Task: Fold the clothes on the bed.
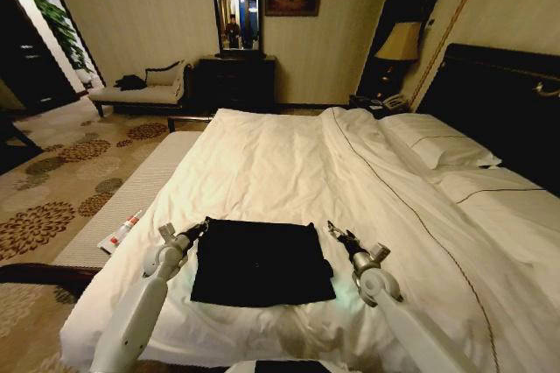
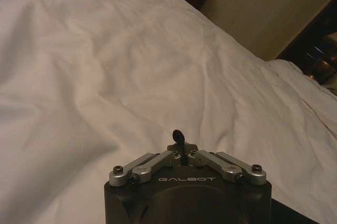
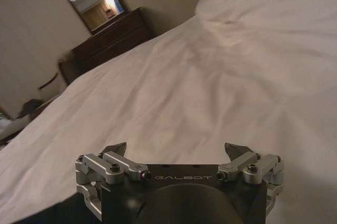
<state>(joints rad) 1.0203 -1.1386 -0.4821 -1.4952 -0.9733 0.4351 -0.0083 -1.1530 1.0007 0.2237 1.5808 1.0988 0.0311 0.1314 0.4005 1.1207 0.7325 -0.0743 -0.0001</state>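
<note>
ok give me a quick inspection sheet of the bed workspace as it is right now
surface: large white-duvet bed with dark wooden headboard, rumpled, pillows at the robot's right.
job's things: black short-sleeved T-shirt, a flat, roughly square shape on the near edge of the duvet; lettering not visible.
clutter: small red-and-white tube-like item on the padded bench beside the bed, robot's left.
grippers: left gripper at the shirt's far-left corner, fingers shut; whether it pinches cloth, cannot tell. right gripper beside the far-right corner, fingers open, holding nothing.
cables: nothing seen.
surroundings: pale chaise longue, dark dresser with mirror, bedside lamp, patterned carpet.
</note>
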